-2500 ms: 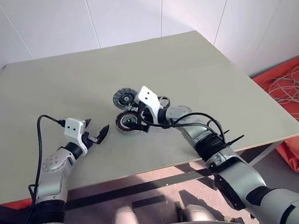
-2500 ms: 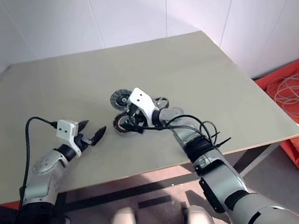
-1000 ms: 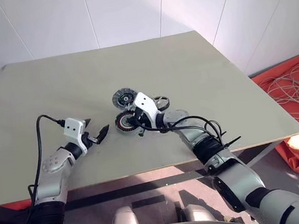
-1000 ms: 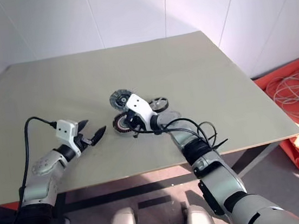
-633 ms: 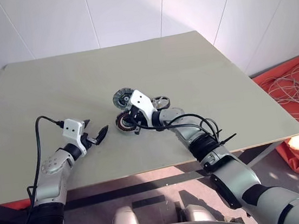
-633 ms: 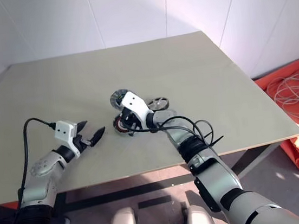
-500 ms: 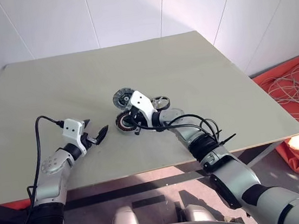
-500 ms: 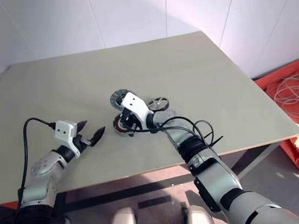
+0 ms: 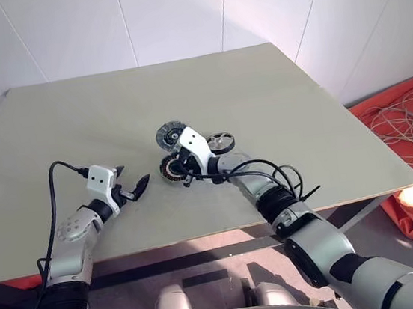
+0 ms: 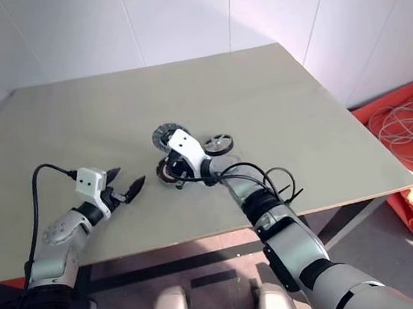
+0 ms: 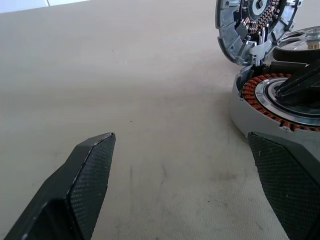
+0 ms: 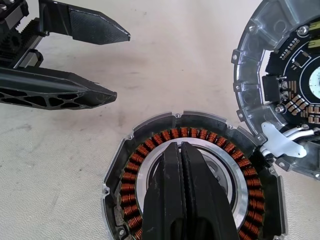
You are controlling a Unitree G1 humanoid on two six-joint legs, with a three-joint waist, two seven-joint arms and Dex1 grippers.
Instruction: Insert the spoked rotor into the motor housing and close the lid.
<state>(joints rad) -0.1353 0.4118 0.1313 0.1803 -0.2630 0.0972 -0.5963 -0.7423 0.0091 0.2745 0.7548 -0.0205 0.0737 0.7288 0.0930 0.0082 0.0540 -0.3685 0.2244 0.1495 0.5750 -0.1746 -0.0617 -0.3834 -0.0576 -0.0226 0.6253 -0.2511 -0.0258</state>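
Resting pressed-together right gripper (image 12: 181, 150) over motor housing (image 12: 150, 145) centre, left gripper (image 9: 133, 187) spread wide nearby, empty.

Pale beige table (image 9: 275, 101), rectangular, matte top with faint scuffs; walls behind it, floor past its right edge. Three parts lie on it near the middle, toward the front edge — motor housing (image 12: 195, 170) flat on the top, ring of copper-orange windings facing up, pale centre; lid (image 12: 285, 95) just beside it at its far side, joined to it by a small white piece at the rims, inner face with dark board and small marks showing; in the left wrist view it looks tilted up rather than flat; spoked rotor (image 10: 219, 144) flat on the top, just right of the lid, apart from the housing.
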